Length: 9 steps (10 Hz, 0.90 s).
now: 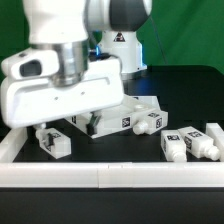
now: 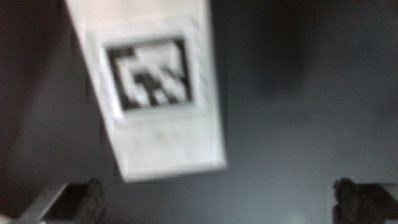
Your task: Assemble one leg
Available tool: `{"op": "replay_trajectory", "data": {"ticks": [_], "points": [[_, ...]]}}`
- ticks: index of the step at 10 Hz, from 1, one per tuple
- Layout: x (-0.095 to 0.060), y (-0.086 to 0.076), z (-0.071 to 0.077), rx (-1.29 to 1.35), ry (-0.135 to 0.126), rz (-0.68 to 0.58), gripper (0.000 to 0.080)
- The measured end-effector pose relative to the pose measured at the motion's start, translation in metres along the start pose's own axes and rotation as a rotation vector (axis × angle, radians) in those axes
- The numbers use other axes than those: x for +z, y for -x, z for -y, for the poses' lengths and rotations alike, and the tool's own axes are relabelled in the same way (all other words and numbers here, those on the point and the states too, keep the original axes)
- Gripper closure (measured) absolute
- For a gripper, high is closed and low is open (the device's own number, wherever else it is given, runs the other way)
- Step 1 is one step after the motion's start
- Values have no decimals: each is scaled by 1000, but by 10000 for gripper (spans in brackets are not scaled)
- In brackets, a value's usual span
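The step in hand looks like the reach for a first part: nothing is gripped yet. In the wrist view the claw [image 2: 217, 200] stands wide, its two fingertips [image 2: 71, 200] far apart at the picture's edges with only bare dark worktop between them. A tagged bar [image 2: 157, 90] lies beyond them, off to one side of the gap and slightly askew, not between the tips. The wrist picture is blurred, so I cannot tell whether this bar is a leg or an edge of the larger piece.

In the exterior view the arm [image 1: 70, 90] hangs low over the worktop [image 1: 120, 155] with its claw's fingers showing below the hand. The parts lie loose. A near leg [image 1: 55, 140] lies on the exterior view's left, just under the arm. A wide block [image 1: 108, 120], probably the top, sits in the middle with a mid leg [image 1: 147, 122] just beside it. Two far legs [image 1: 190, 145] lie on the exterior view's right. A white rail [image 1: 110, 178] borders the front.

My judgement is that the task is barely begun, as no leg is joined to anything. The next move calls for shifting the claw sideways until the bar sits centred between the tips. The wrist must then turn so the tips close across the bar's narrow width. Only after that should the claw lower and close. Closing from here would catch nothing.
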<state>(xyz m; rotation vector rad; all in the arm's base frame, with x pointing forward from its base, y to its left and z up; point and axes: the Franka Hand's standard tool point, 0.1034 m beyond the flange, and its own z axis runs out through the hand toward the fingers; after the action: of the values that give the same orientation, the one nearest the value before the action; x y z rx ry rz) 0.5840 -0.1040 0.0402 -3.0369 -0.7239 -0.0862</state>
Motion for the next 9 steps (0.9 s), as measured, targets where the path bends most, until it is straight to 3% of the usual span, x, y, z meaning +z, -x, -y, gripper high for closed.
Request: {"op": "replay_trajectory", "data": {"ticks": [2,4,5,6,9], "points": [[-19,-23,38,125,-8,-2,150],[-25,-63,82,246,-7,-18,150],[-21,-78,88,247,-5,-28,150],[-12,-75,82,247,-3,-39,150],[-13,-76,83,249,-5,-37,150]]}}
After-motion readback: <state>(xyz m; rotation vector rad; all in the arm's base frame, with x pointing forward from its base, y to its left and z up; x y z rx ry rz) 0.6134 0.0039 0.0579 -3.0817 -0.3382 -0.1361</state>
